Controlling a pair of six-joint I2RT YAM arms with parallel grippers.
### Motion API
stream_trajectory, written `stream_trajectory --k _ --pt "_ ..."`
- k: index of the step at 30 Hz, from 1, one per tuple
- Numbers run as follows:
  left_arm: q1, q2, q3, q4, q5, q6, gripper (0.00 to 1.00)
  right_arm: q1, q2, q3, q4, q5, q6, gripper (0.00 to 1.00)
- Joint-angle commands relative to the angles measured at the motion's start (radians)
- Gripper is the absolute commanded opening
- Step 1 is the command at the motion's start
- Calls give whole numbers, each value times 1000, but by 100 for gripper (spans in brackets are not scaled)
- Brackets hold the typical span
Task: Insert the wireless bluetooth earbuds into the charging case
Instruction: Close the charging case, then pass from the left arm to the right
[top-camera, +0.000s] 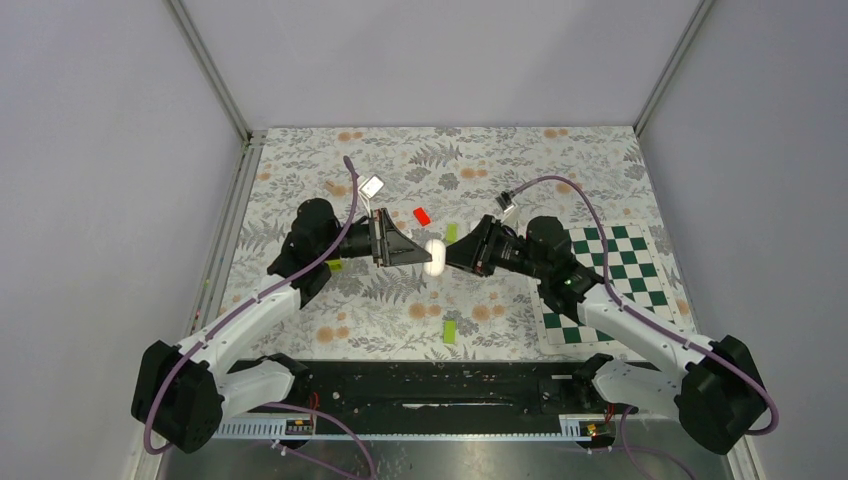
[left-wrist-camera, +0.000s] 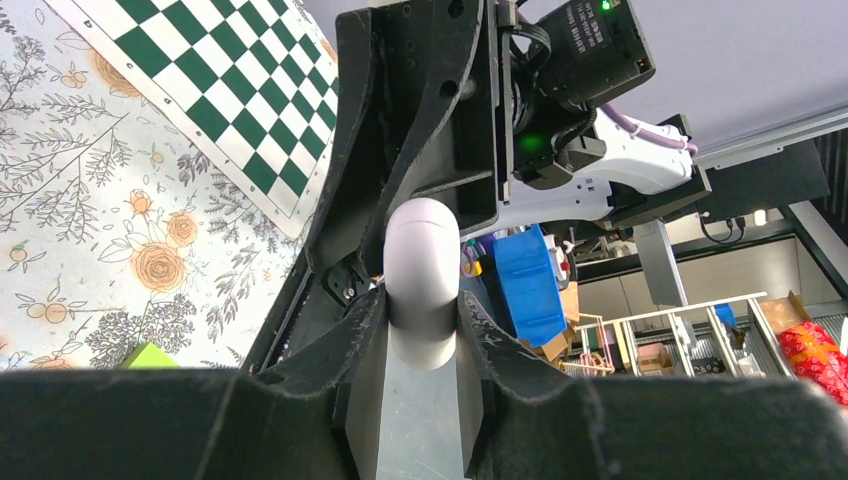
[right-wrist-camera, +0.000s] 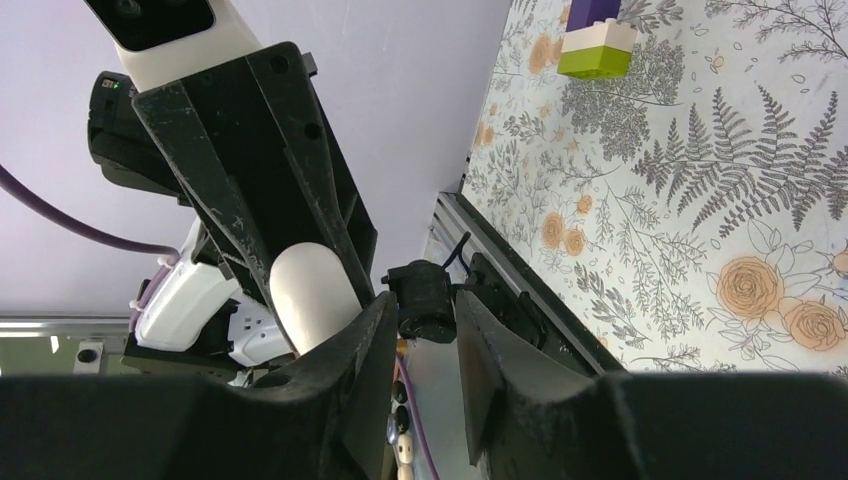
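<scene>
Top external view: the charging case (top-camera: 436, 257) is found mid-table, over the floral tablecloth (top-camera: 400, 160), right where the two arms meet. It's clamped by the left gripper (left-wrist-camera: 423, 310), with a finger pressed on each side, which is shown pretty clearly from the left wrist. The right gripper (right-wrist-camera: 423, 300) is parked nose to nose with it, jaws apart and nothing seen between them. The case is seen just beside one finger's outer face; contact can't be told tbh. A red block (top-camera: 422, 215) and a lime-green block (top-camera: 451, 232) are seen just behind, and a checkered mat (top-camera: 610, 280) off to the right.
</scene>
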Motion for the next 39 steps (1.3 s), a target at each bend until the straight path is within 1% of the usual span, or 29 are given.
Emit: stream_trajectory --k 1,3,5,9,11,12,16,18,21,23,26,28,33,39 --pt "-3 5 38 -54 -74 63 0 15 -60 19 -6 -48 -19 36" --pt "-3 2 39 -55 -73 63 0 15 -71 14 -37 -35 -36 36" --pt "-3 -5 39 -61 -75 68 0 16 -90 3 -63 -6 -51 40" --pt "-2 -23 48 -117 -72 107 0 14 -178 0 -155 95 -121 59" --pt "-3 -23 60 -139 -57 125 0 14 -221 -2 -177 137 -162 67" --pt "-3 -21 67 -152 -49 134 0 14 -238 -8 -176 148 -179 69" --pt "-3 -18 74 -135 -16 121 0 14 -275 -46 -64 129 -178 74" --pt "-2 -17 70 -104 -2 102 0 14 -257 -58 14 65 -160 75" --pt "-3 -11 53 -23 17 46 0 13 -206 -60 80 1 -130 77" --pt "-2 -7 48 11 27 21 0 14 -181 -63 106 -12 -110 77" --pt "-3 -5 51 21 32 13 0 14 -155 -52 118 -32 -103 77" --pt "-2 -4 53 20 33 12 0 14 -142 -44 120 -48 -102 75" --pt "-3 3 56 22 34 10 0 13 -124 -40 163 -68 -84 60" --pt "-3 6 56 27 31 6 0 16 -98 -38 219 -91 -52 48"
